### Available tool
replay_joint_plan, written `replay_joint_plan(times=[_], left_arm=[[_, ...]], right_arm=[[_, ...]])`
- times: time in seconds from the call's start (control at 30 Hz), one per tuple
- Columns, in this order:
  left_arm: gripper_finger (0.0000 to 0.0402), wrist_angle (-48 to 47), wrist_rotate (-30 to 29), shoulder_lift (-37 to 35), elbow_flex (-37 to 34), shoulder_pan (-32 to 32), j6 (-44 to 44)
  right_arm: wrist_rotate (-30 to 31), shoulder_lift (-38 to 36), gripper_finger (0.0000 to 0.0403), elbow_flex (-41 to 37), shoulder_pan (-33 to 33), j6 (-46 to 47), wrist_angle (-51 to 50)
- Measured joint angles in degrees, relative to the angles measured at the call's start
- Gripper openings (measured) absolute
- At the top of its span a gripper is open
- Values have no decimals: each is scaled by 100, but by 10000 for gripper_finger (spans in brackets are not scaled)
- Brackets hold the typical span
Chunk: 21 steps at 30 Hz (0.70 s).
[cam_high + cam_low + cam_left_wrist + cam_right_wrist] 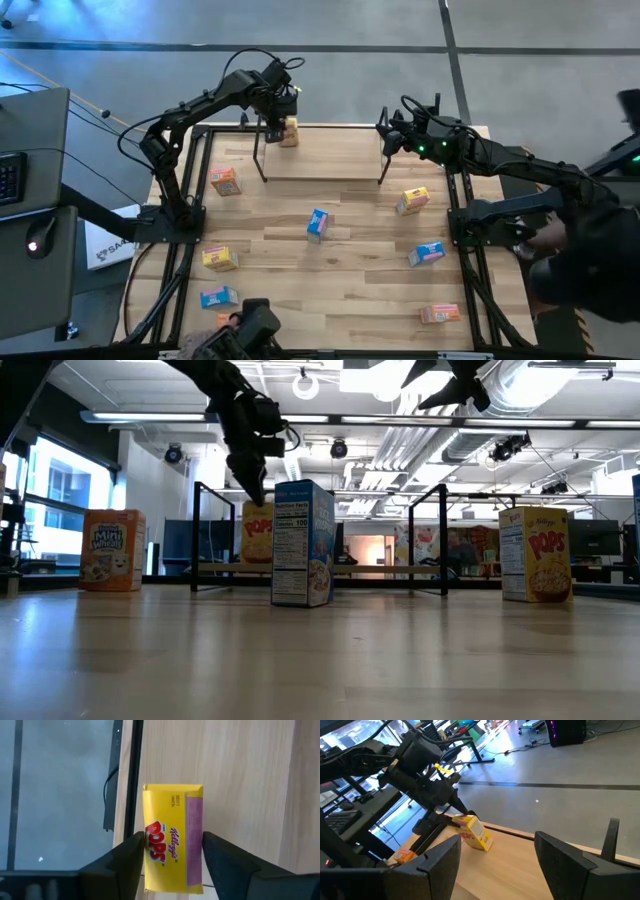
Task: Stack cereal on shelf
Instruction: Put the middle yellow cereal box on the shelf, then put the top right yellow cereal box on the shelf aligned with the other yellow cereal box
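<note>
A yellow Pops cereal box (172,840) is between my left gripper's (172,847) fingers at the far left end of the shelf (320,178). The shelf is a black rod frame over a light board. In the low view the yellow box (258,532) stands upright behind a blue box, under the left gripper (250,475). My right gripper (497,862) is open and hovers above the shelf's right end (388,135), touching nothing. Several other boxes stand on the table: orange (225,180), blue (318,224), yellow (412,200). My left gripper pinches the yellow Pops box between its two fingers (132,852), one on each long side (147,845). The fingers come from above, pointing down. The box is upright with its lower end (258,560) at the shelf board. I cannot tell whether it rests there.
More boxes stand nearer me: blue (427,253), yellow (220,259), blue (218,297), orange (440,314). The shelf's upright end rods (262,155) (384,160) flank the board. Black frames (190,190) run along both table sides. A person sits at the right (600,260).
</note>
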Motion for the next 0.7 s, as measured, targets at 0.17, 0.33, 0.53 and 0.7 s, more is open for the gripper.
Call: replay_joint_plan(times=[0.17, 0.33, 0.53, 0.7], left_arm=[[200, 5, -394, -33, 0, -20, 19], [200, 6, -481, -153, 31, -20, -32], [200, -81, -453, -254, 376, -22, -199], [200, 46, 48, -452, 852, -18, -891]], right_arm=[[0, 0, 245, 0, 0, -1, 0], [0, 0, 245, 0, 0, -2, 0], [0, 0, 245, 0, 0, -2, 2], [1, 0, 245, 0, 0, -2, 4]])
